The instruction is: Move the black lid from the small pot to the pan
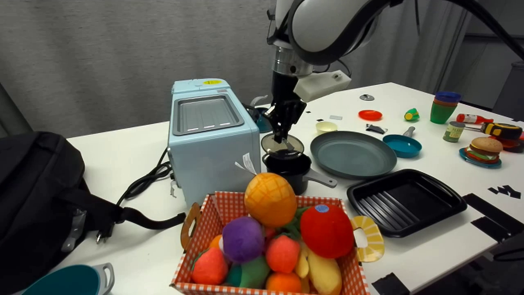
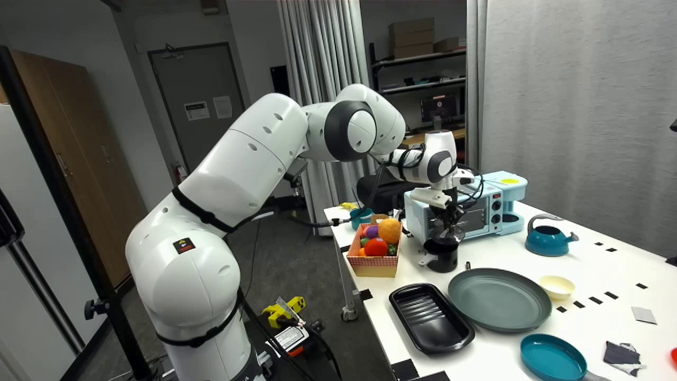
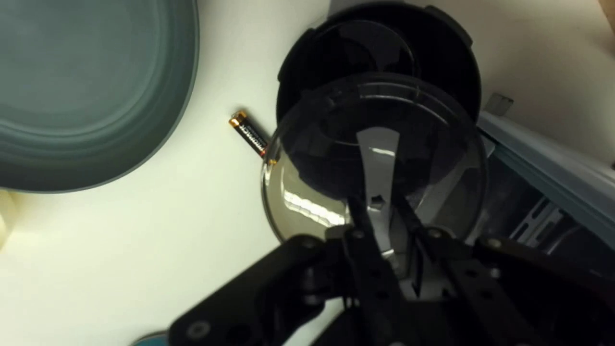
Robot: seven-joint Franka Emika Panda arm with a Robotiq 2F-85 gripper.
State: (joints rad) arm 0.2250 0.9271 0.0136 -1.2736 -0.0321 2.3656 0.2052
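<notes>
The black lid (image 3: 314, 202) is round and see-through with a dark rim and a grey strap handle. My gripper (image 3: 379, 204) is shut on that handle, one finger on each side. In an exterior view the gripper (image 1: 281, 137) holds the lid (image 1: 280, 151) tilted just above the small pot (image 1: 297, 180), whose dark opening shows below it. The small pot (image 3: 379, 43) also shows in the wrist view, partly behind the lid and offset from it. The pan (image 1: 352, 155), wide and grey, stands beside the pot with its bare inside showing; it is at upper left in the wrist view (image 3: 81, 72).
A light blue toaster oven (image 1: 217, 164) stands close beside the pot. A checkered basket (image 1: 356, 270) of plush fruit, a black grill tray (image 1: 405, 200), a cream bowl (image 2: 556, 287) and a small teal pan (image 2: 552, 357) are around. A battery (image 3: 250, 133) lies between pot and pan.
</notes>
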